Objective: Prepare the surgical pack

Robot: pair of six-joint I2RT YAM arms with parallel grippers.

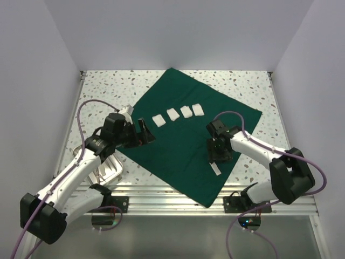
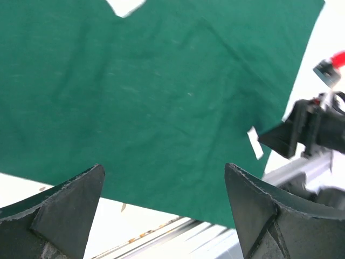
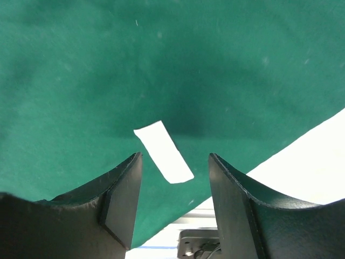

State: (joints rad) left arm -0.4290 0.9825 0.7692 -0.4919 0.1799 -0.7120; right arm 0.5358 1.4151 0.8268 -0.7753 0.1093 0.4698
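The left gripper [image 1: 144, 132] hangs with its jaws spread wide and nothing between them, over the near-left edge of the surgical pack's drape [image 1: 183, 145], just beside the leftmost white pad [image 1: 159, 120]. The right gripper [image 3: 173, 202] points down at the drape near its right-hand edge. Its jaws stand partly apart and hold nothing. A white paper strip [image 3: 163, 151] lies flat on the cloth in the gap ahead of its fingertips [image 3: 123, 186], touching neither.

The dark green drape is spread open and flat on the speckled table [image 1: 102, 91], turned like a diamond. One corner points at the middle of the table's far edge, and the opposite corner reaches the metal rail [image 1: 161, 191] at the near edge. Four white pads sit in a slanting row on the far half of the cloth, close together but apart. A steel tray [image 1: 112, 170] rests on the table near the near-left corner, off the drape, partly under the left arm.
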